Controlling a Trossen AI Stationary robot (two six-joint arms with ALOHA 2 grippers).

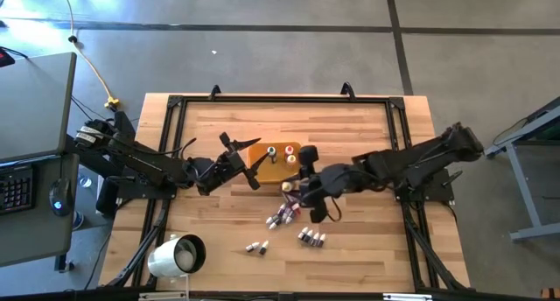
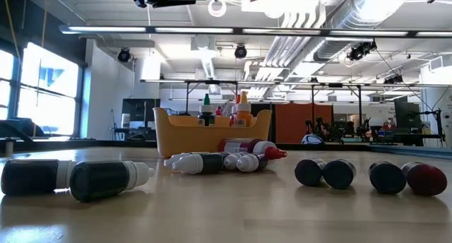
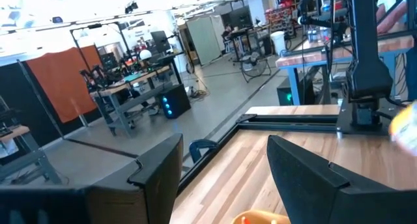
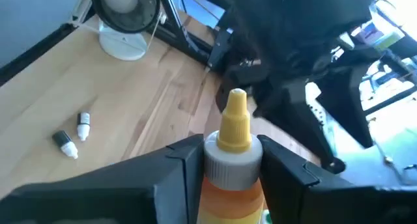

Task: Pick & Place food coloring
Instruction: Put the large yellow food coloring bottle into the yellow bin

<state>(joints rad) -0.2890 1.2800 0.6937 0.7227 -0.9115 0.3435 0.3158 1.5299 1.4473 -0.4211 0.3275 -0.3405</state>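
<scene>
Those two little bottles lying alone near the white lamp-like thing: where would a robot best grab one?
Probably across the dark body of one of the two small bottles, coming straight down from above. Each lies flat on the table, its pale cap at one end, so the round sides are exposed and open fingers could straddle it.

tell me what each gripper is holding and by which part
The right gripper grips an orange dropper bottle at its grey collar, below the yellow tip. The left gripper is open, holding nothing.
</scene>
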